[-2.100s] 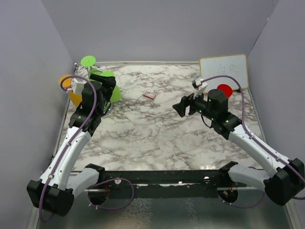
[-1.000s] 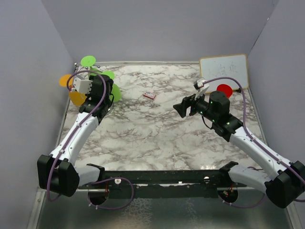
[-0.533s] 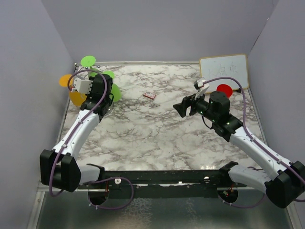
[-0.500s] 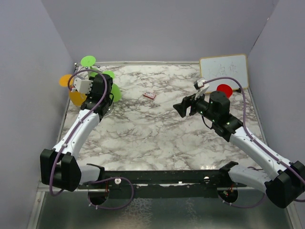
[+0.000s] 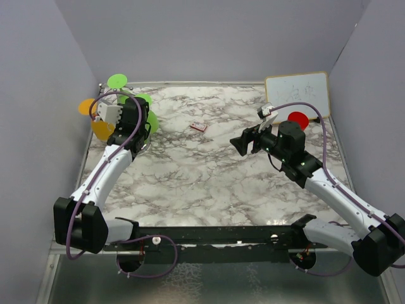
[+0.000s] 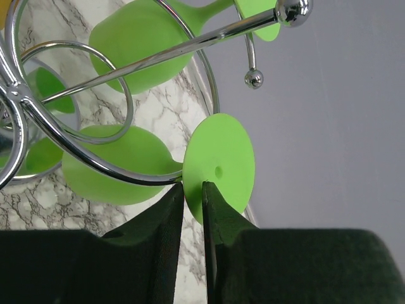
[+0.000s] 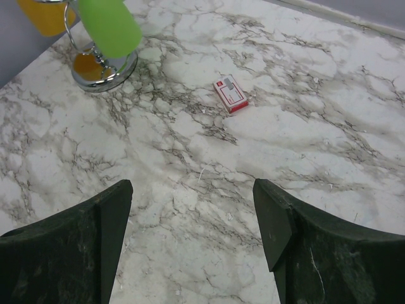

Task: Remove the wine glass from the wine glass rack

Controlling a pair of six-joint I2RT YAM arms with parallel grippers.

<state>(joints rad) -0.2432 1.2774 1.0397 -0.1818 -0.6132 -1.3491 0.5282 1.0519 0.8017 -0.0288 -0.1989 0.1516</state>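
Left wrist, green wine glass point(image 6: 120, 152), silver rack point(image 6: 158, 56)

The left arm point(image 5: 104, 174) and right arm point(image 5: 335, 190) were white with black joints, each trailing a purple cable point(image 5: 297, 103). The left gripper point(image 6: 193, 187) had dark green-black fingers point(image 6: 158, 266).

The left arm stretches to the far left corner, the left gripper point(image 6: 193, 187) pinched nearly together. The right arm reaches mid-table, the right gripper point(image 7: 193, 190) spread wide.
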